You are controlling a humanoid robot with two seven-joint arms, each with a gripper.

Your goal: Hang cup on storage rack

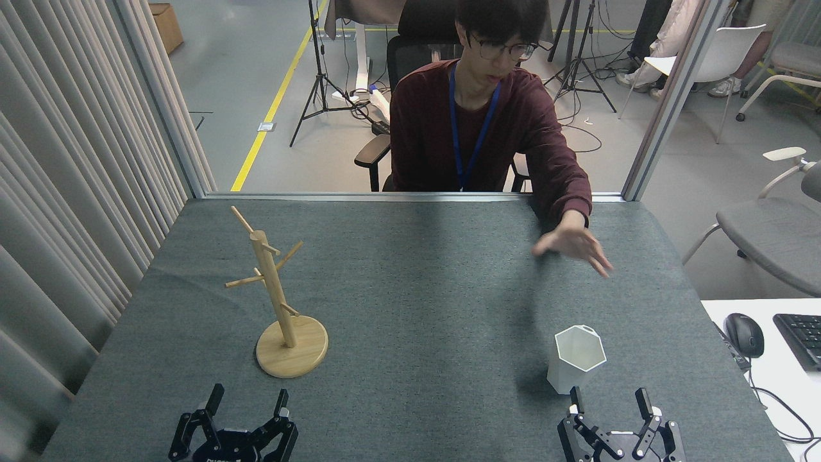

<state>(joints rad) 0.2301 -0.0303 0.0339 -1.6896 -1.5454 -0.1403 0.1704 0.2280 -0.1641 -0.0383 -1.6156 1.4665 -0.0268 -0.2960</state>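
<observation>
The white hexagonal cup (575, 358) stands upright on the grey table at the right, mouth up. Its loop tab shows at the back of the rim. The wooden storage rack (280, 301) stands at the left on its round disc base, its pole carrying thin angled pegs. My left gripper (248, 399) is open at the bottom edge, just in front of the rack's base, with nothing between its fingers. My right gripper (609, 399) is open too, just in front of the cup, its left fingertip close to the cup's base.
A person sits behind the table's far edge; a hand (573, 247) reaches over the table's right side, above and behind the cup. Curtains line the left. A white desk (779, 391) with a mouse (744, 334) and keyboard (800, 340) stands at the right.
</observation>
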